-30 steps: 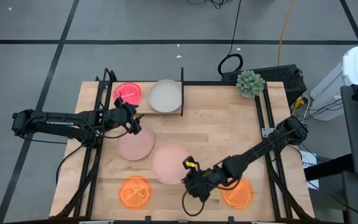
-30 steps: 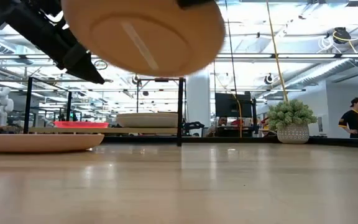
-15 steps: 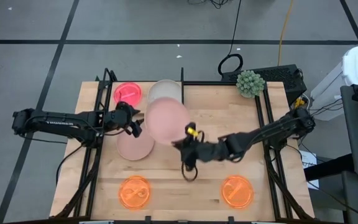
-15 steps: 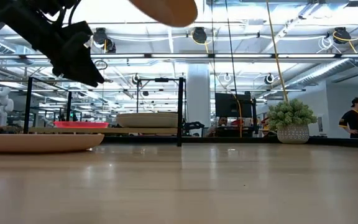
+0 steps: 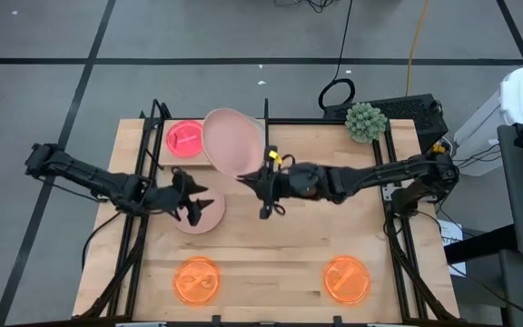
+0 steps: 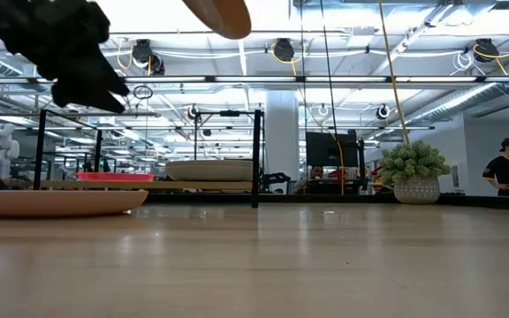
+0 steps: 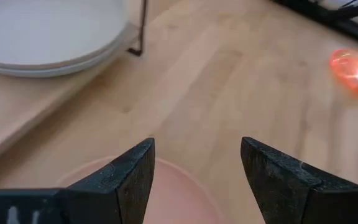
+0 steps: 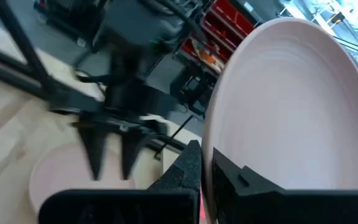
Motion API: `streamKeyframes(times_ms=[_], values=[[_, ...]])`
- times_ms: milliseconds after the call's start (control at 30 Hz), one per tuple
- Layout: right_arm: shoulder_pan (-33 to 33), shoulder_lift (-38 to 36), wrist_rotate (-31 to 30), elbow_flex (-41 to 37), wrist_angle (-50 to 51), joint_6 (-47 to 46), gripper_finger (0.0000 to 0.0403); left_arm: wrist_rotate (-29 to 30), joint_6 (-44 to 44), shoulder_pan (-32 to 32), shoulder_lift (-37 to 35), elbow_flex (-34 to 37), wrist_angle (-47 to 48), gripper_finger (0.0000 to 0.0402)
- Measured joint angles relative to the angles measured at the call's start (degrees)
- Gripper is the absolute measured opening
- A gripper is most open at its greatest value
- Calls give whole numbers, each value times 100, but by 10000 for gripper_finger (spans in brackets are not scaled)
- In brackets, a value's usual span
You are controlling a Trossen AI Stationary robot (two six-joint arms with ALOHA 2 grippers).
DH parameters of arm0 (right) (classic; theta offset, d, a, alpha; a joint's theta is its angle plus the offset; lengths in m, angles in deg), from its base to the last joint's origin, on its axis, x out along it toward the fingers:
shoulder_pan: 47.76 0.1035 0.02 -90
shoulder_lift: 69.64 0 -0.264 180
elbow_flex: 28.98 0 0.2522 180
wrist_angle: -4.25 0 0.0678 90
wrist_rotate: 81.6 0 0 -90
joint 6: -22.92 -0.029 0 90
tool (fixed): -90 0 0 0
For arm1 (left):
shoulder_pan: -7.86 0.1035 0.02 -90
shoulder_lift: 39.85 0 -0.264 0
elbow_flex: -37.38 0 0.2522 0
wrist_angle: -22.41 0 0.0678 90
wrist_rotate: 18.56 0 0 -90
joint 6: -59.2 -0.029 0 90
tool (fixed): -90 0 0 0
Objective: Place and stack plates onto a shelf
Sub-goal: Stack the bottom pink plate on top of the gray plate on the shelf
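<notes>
Fingers of right gripper clamped on rim of a pale-pink plate, plate carried tilted, well above tabletop. High view: plate hangs over the shelf at the tabletop's back-left corner, overlapping the spot where a pale plate already lies; neon pink plate sits beside it on the shelf, toward the left edge. Right wrist view: plate stands up from the fingers, face turned toward the wrist.

Key relation: held plate lies from right fingers toward the back-left corner, so drop point is ahead of grip, not under it. Judgement: needs levelling, then lowering onto the shelf plate; tilt risks rim catching a shelf post.

Left gripper spread wide, holding nothing, hovering above second pale-pink plate on tabletop in front of shelf, near left edge. Left arm clearly nearer that one.

Two neon orange plates and at front edge, well apart, untouched.
</notes>
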Motion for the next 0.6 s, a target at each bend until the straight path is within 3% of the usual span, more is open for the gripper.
streamKeyframes(times_ms=[233, 600], values=[[-635, 228, 1209, 0, -645, -399, 0, 667, 448, -953, 10, 0, 163, 243], [-1142, 804, 1355, 0, -971, -917, 2, 710, 434, -1173, 10, 0, 242, 243]])
